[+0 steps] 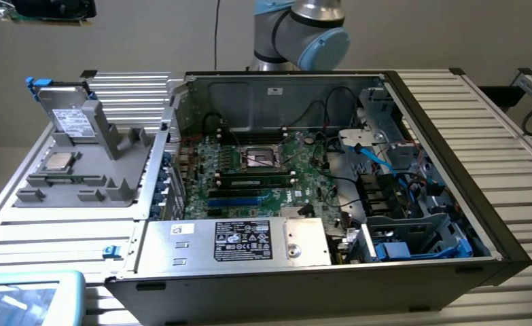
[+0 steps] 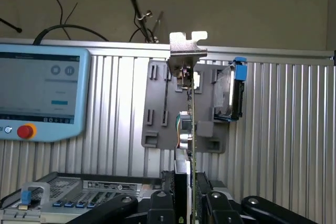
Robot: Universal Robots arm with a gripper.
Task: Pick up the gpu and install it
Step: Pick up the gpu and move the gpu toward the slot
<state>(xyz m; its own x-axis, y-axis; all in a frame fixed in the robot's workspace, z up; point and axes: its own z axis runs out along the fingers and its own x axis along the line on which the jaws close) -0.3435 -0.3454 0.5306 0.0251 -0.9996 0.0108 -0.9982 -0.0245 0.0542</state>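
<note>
In the wrist view the gpu (image 2: pixel 190 108) is seen edge-on and upright, a thin green board with its silver bracket (image 2: pixel 187 51) at the end away from the fingers. My gripper (image 2: pixel 190 195) is shut on the card's near end, one black finger on each face. It hangs above the grey parts holder (image 2: pixel 157 103), well clear of it. In the exterior view a green and black card, the gpu (image 1: pixel 30 12), shows at the top corner on the exterior view's left. The open computer case (image 1: pixel 429 122) with its big green motherboard (image 1: pixel 247 176) lies in the middle of the table.
The grey holder (image 1: pixel 84 156) carries a square silver processor chip (image 1: pixel 59 161) and a drive with blue clips (image 2: pixel 233 90). A teach pendant (image 2: pixel 42 93) with a red stop button lies beside it. Cables, a drive cage and the power supply (image 1: pixel 238 241) crowd the case.
</note>
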